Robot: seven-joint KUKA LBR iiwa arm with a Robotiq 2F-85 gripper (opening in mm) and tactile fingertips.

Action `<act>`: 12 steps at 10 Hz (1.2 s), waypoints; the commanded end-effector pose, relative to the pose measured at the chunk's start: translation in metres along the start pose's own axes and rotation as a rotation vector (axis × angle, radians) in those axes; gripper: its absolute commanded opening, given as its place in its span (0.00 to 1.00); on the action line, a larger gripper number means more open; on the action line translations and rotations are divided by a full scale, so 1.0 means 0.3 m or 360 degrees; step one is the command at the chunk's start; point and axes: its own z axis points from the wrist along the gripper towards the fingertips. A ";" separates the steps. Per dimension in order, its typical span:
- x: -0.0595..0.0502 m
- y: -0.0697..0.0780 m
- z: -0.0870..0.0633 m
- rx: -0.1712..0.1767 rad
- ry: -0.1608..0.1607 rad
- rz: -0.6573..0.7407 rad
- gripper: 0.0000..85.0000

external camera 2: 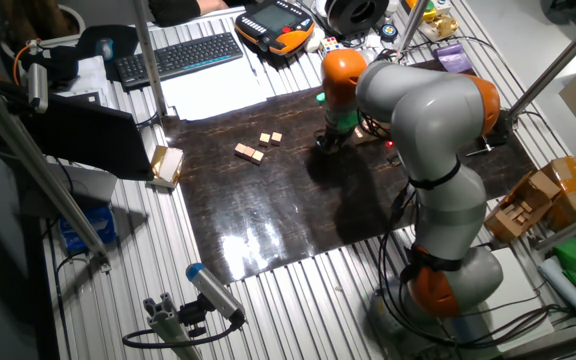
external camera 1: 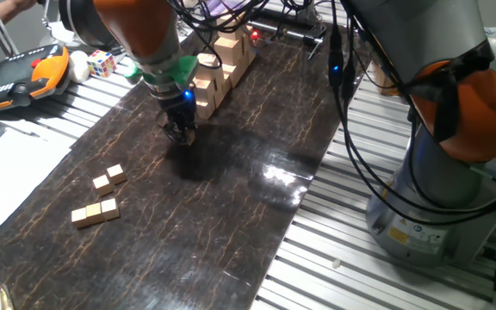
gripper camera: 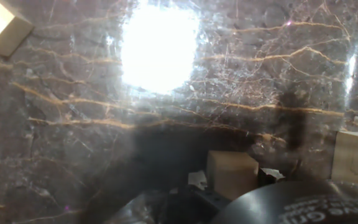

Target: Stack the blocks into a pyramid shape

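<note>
A dark marbled mat [external camera 1: 231, 172] is laid over the slatted metal worktop [external camera 1: 351, 250]. At the left of one fixed view, five small tan blocks [external camera 1: 100, 198] are seen flat on the mat, in a pair and a row of three, not stacked. Further right, the claw [external camera 1: 182, 129] is lowered close to the mat, well apart from them. In the hand view one small cube [gripper camera: 232, 173] is pinched between its fingers.

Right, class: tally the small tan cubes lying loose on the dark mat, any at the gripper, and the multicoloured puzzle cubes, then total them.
Small tan cubes loose on the mat: 5
Small tan cube at the gripper: 1
Multicoloured puzzle cube: 1
Total: 7
</note>
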 end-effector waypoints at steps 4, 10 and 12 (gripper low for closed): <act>-0.003 0.042 -0.065 -0.0044 0.0039 0.0077 0.58; -0.089 0.323 -0.242 -0.0048 0.0141 0.0390 0.59; -0.122 0.410 -0.252 -0.0051 0.0118 0.0480 0.60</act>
